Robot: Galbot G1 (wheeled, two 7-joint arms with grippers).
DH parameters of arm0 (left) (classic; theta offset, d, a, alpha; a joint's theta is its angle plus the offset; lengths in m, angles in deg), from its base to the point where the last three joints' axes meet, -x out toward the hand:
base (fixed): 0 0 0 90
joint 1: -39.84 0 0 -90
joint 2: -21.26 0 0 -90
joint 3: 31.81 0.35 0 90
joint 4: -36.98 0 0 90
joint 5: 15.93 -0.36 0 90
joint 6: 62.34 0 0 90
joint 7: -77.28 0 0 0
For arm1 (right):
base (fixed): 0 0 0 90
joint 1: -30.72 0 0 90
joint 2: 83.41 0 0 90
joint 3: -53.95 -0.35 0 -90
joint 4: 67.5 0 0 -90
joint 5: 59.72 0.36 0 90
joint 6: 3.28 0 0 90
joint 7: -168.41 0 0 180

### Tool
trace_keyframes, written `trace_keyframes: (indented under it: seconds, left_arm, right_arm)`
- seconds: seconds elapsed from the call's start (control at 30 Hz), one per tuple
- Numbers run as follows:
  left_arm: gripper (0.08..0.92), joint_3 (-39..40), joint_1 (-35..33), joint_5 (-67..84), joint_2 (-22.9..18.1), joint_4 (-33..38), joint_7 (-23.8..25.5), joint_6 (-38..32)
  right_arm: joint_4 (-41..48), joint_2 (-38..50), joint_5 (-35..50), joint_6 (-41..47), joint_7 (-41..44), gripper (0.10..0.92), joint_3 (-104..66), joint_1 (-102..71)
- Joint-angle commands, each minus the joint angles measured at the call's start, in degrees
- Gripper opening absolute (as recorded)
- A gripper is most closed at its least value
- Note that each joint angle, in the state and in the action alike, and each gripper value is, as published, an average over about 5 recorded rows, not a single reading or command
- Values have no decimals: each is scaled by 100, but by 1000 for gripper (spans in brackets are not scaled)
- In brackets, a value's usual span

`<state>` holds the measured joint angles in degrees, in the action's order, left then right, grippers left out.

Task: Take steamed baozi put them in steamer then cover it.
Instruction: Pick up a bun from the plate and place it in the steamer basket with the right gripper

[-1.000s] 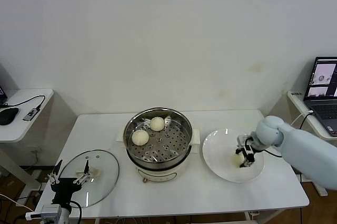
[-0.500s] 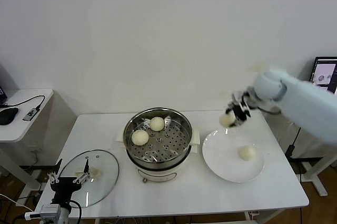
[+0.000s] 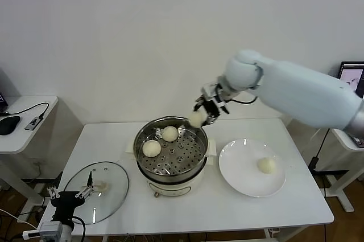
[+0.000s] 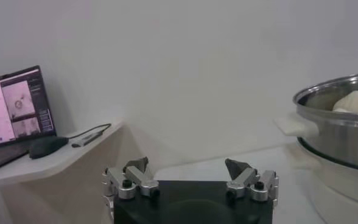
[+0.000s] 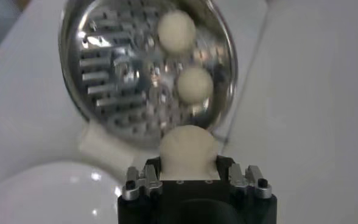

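Steel steamer (image 3: 170, 150): two baozi on tray.
Right gripper (image 3: 203, 112): fingers clamped on third baozi (image 3: 196, 119), above rim.
Left gripper (image 3: 69, 196): fingers spread wide, empty, at glass cover (image 3: 98, 191).

Bright, even light; soft shadows

We've got our right arm stretched out across the scene, its right gripper (image 3: 203, 111) held aloft with fingers clamped on a baozi (image 3: 196, 119) (wrist angled downward). Our left gripper (image 3: 73, 196) sits parked low at our left side, fingers (image 4: 136, 165) spread wide, holding nothing.
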<state>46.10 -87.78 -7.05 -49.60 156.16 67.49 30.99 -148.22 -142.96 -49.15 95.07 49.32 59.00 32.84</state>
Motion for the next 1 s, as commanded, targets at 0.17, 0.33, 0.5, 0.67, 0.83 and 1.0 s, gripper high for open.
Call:
trace_keyframes:
  seconds: [0.17, 0.33, 0.5, 0.67, 0.83, 1.0]
  left_arm:
    - [823, -49, 16, -13, -51, -61, -24, -54]
    - [823, -44, 8, -11, -72, -102, -40, -108]
    - [823, -47, -7, -16, -80, -115, -63, -159]
    - [823, -37, -14, -37, -93, -103, -76, -185]
    - [823, -15, -12, -66, -108, -106, -72, -180]
    - [823, -24, -12, -65, -117, -116, -75, -189]
  right_arm:
    - [115, -1252, -509, -1600, -68, 569, 763, -107]
    - [92, -1292, -955, -1897, 12, 576, 876, -255]
    - [122, -1245, -1285, -2094, -17, 577, 925, -378]
    - [89, -1195, -1362, -2187, -69, 574, 932, -504]
    - [44, -1168, -1348, -2206, -75, 573, 929, -542]
    - [57, -1166, -1355, -2229, -191, 577, 930, -580]
